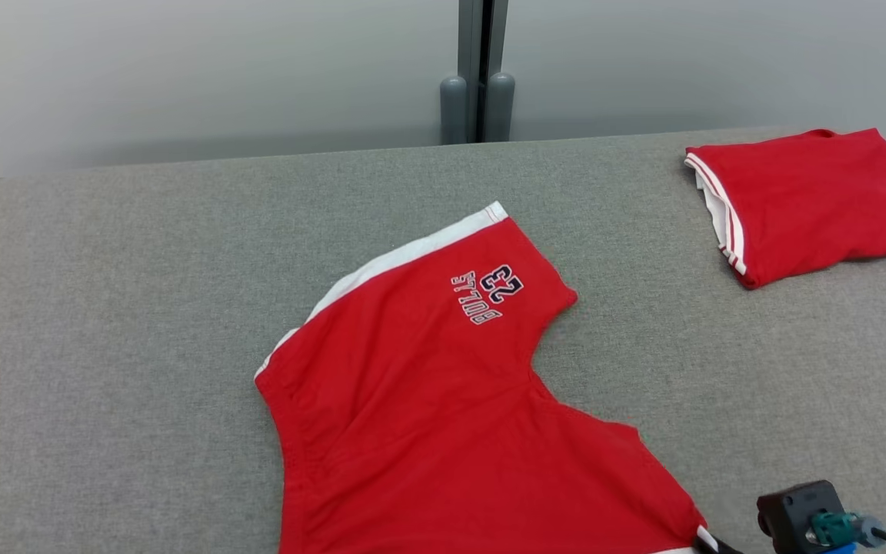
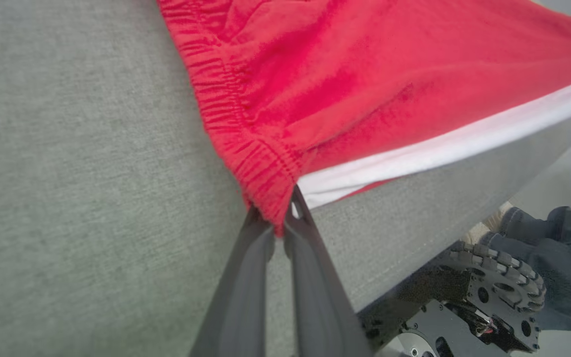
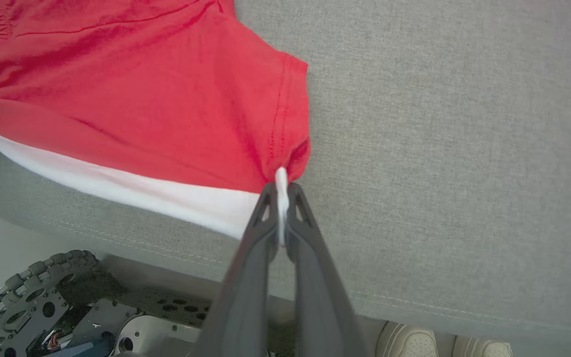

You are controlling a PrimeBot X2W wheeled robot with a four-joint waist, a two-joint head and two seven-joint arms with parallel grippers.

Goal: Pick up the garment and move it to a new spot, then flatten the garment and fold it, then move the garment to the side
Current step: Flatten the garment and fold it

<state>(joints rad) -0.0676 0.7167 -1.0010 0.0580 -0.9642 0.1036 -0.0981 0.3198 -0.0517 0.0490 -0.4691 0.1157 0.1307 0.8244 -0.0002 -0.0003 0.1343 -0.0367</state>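
The garment [image 1: 443, 400] is a pair of red shorts with white side stripes and a dark "23 BULLS" print, spread over the grey table [image 1: 104, 308] with one leg toward the far side and its near edge at the table's front. My left gripper [image 2: 278, 218] is shut on the elastic waistband corner of the garment [image 2: 345, 79]. My right gripper [image 3: 280, 191] is shut on the white-striped corner of the near leg hem of the garment [image 3: 166, 109]. In the head view, that arm's dark wrist [image 1: 804, 515] shows at the bottom right beside the cloth.
A second red garment [image 1: 812, 200] lies folded at the table's far right. A grey post [image 1: 477, 77] stands against the wall behind the table. Below the front edge are the robot's wheeled base [image 2: 484, 292], a person's leg in jeans [image 2: 548, 258] and pale shoes [image 3: 439, 342].
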